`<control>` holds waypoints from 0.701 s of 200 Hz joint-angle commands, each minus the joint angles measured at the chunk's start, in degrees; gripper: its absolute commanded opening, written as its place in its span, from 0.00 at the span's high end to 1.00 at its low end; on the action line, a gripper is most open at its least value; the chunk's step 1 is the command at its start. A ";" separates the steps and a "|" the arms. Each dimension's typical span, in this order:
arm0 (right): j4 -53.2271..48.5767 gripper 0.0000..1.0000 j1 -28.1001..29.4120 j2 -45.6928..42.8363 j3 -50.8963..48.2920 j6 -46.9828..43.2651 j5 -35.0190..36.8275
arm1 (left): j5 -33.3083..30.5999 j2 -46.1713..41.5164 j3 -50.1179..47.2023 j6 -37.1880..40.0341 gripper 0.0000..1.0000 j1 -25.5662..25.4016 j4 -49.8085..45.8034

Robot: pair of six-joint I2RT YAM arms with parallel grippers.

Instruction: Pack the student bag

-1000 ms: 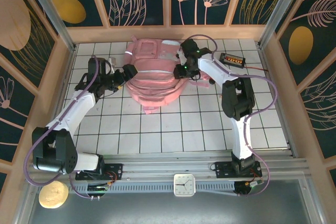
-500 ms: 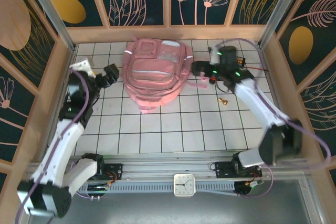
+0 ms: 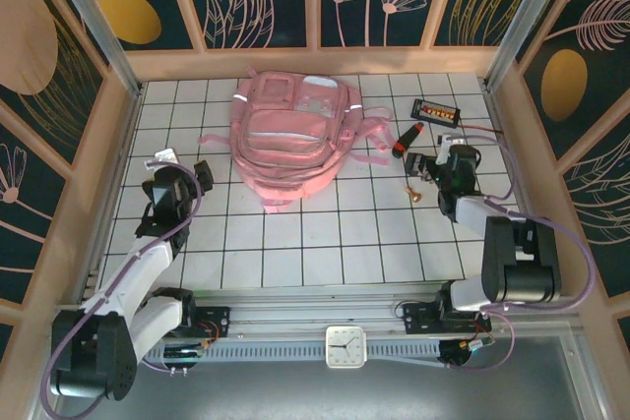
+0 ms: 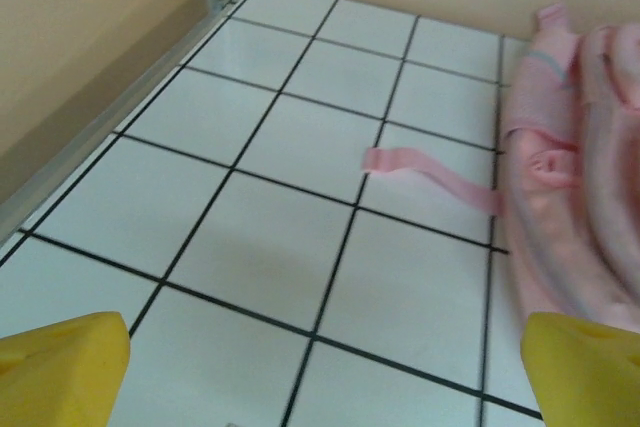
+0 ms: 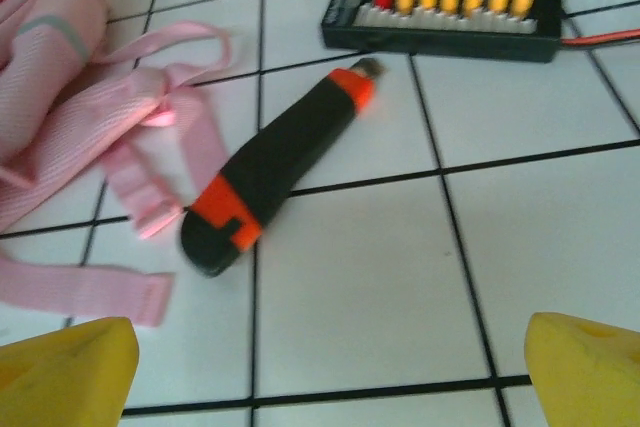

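Backpack: I see it upper centre, lying flat.
Left gripper: fingers wide apart, empty.
Right gripper: fingers spread, empty, knife just ahead.

The right gripper's fingertips are showing yellow; ahead of them a cutter is showing black with orange-red bands, and beyond it a black board is carrying yellow plugs and one red. Left of the fingers, the student bag is showing pink with grey trim. The table is showing white tiles gridded in black.
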 commanded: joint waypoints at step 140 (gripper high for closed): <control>49.24 0.01 -2.65 7.38 -17.90 -1.29 -4.59 | 9.95 26.48 -4.60 8.82 0.01 6.75 47.75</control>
